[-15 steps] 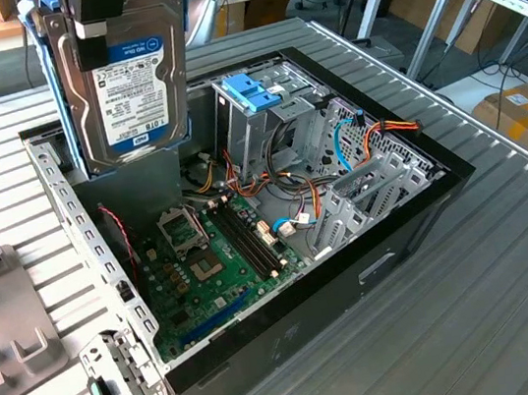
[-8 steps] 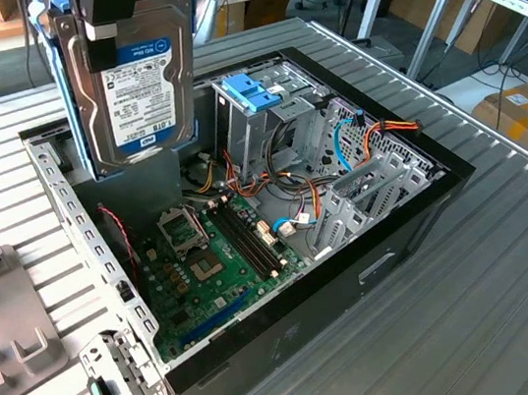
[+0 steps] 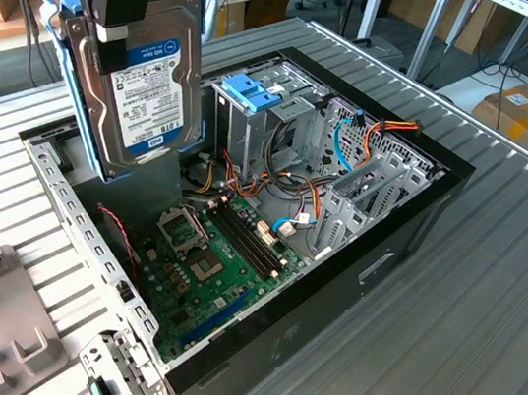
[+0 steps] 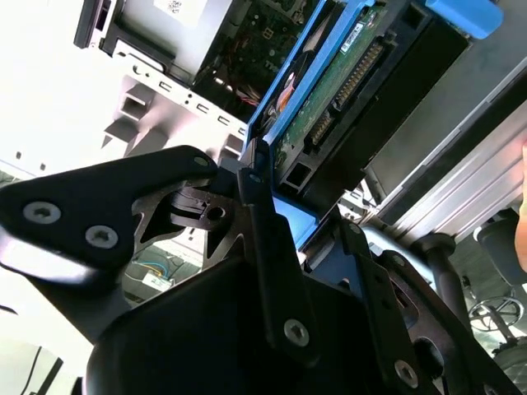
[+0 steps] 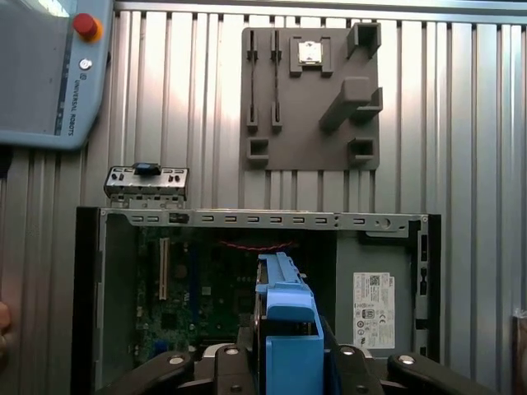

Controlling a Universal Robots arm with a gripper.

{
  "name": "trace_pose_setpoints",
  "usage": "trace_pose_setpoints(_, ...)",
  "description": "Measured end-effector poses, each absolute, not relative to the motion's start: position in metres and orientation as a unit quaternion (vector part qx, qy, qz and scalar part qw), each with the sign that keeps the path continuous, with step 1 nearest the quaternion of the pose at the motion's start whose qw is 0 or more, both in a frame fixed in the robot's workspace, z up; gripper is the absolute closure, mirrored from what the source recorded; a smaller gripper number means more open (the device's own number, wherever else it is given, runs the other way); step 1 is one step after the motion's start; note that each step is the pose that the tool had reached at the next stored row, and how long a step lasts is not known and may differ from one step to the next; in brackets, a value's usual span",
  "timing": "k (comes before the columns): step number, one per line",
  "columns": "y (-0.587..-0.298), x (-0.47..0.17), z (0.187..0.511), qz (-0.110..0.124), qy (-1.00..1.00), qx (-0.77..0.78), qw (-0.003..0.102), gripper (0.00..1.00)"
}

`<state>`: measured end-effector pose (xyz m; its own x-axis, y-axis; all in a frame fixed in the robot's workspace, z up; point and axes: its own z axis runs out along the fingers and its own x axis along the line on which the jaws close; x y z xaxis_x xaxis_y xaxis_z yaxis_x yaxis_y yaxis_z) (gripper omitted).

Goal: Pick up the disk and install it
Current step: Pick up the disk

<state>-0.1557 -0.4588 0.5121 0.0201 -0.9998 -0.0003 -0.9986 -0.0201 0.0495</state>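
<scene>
Between the black fingers (image 4: 265,247) of the gripper (image 3: 126,24), which are closed on its broad faces between the blue carrier rails (image 4: 290,82), hangs the disk (image 3: 143,86). It is lifted clear of the table with its long axis vertical, its labelled face turned to the exterior camera, and its connector end nearest the fingers.

Directly below the gripper lies the open computer case (image 3: 355,273). The first wrist view looks down past the disk's edge and places it over the interior, with the motherboard (image 5: 189,288) to one side and the grey power-supply box (image 5: 375,309) to the other. Farther from the gripper, across the case, stands the drive cage (image 3: 264,128) with its light-blue latch (image 3: 253,90), and beyond that a tangle of orange and blue cables (image 3: 373,131). Outside the case, on the slatted table (image 3: 511,250), rest a grey fixture plate (image 5: 309,99) and a teach pendant (image 5: 49,74).

The step in hand appears to be carrying the disk over the case toward its bay. Judged from these views, three things make it go well:
- The pinch on the broad faces should be square, so the disk cannot swing.
- The lower end should ride above the case wall and the cables.
- The rails should be lined up with the cage's guides.

The exposed circuit board and connector pins would likely suffer from a knock against sheet metal.
</scene>
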Motion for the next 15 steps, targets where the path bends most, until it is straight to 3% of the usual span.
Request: trace_pose_setpoints(15, -0.4669, -0.1469, 0.5116, -0.017, -0.7, 0.714, 0.018, 0.63)
